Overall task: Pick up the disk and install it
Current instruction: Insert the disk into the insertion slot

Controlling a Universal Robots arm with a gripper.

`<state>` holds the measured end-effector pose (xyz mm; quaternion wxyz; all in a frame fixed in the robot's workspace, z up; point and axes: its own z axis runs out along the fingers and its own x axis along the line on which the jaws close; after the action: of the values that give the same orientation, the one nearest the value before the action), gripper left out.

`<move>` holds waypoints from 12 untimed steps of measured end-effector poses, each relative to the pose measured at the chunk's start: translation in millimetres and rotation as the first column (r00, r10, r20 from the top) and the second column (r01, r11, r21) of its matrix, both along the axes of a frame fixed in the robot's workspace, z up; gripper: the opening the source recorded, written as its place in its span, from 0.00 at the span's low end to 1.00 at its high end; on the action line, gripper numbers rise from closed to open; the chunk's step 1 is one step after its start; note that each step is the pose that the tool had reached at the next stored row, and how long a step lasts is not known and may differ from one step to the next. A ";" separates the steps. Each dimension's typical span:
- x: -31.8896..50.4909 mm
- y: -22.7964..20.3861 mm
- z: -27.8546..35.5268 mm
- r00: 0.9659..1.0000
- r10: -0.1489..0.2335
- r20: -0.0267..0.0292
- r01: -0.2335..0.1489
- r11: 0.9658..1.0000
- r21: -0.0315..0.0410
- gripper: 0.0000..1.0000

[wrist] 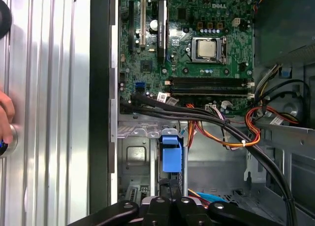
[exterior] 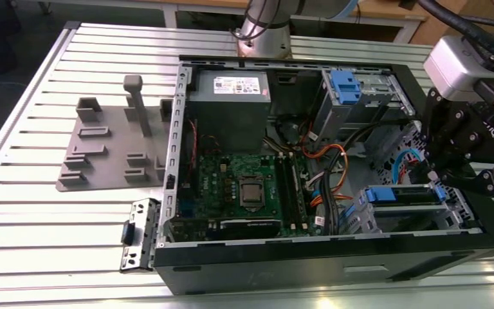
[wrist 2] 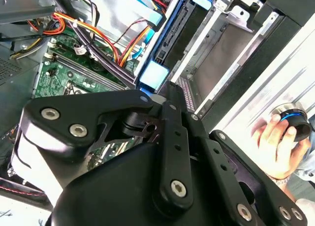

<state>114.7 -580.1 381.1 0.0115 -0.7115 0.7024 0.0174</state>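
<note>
The disk (exterior: 404, 195) stands on edge in the open computer case's (exterior: 316, 251) corner drive bay, nearly seated (final push apparently remaining), the gripper (wrist: 170, 196) closed beside its blue-railed edge.

Fingers (wrist: 170, 199) together — arm angled down
</note>
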 end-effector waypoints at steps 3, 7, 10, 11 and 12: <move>8.2 0.2 -1.8 1.000 0.000 -0.002 0.000 1.000 0.000 0.10; 22.0 1.0 -6.9 1.000 0.000 -0.007 0.000 1.000 0.000 0.10; 28.2 1.4 -12.1 1.000 0.000 -0.010 0.000 1.000 0.000 0.10; 30.2 1.5 -13.4 1.000 0.000 -0.010 0.000 1.000 0.000 0.10; 32.0 1.6 -14.5 1.000 0.000 -0.011 0.000 1.000 0.000 0.10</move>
<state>146.7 -578.5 366.6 0.0077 -0.7113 0.7025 0.0211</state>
